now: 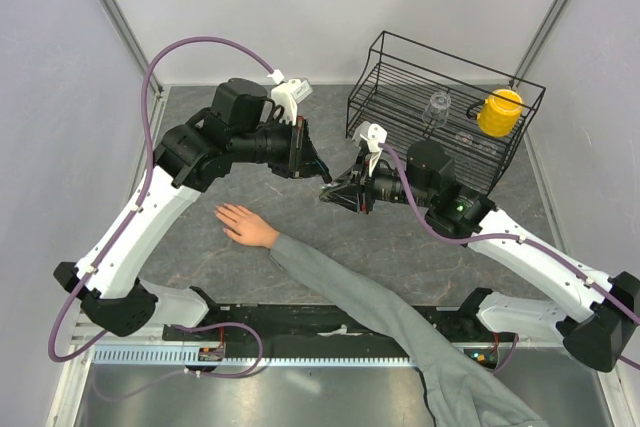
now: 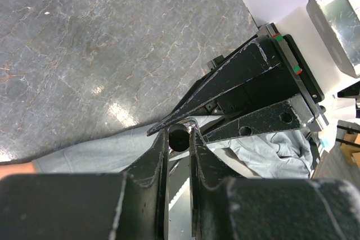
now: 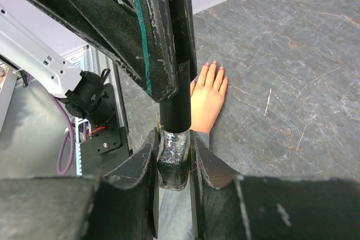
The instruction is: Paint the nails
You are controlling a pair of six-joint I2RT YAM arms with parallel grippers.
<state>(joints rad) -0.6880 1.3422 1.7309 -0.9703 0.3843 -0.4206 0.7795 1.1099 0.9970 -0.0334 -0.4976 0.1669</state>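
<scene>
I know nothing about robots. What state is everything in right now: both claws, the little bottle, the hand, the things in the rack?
Left claw: shut on the cap.
Right claw: shut on the bottle.
Cap: sitting on the bottle.
Hand: flat on the table, palm down.
Nails: they look pink.
Yellow mug and glass: in the wire rack.

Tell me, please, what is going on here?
The right arm holds a small bottle in shut jaws above the table, while the left arm has its jaws pinched on the black cap. A person's hand lies flat on the table nearby; no brush is at the nails yet.
</scene>
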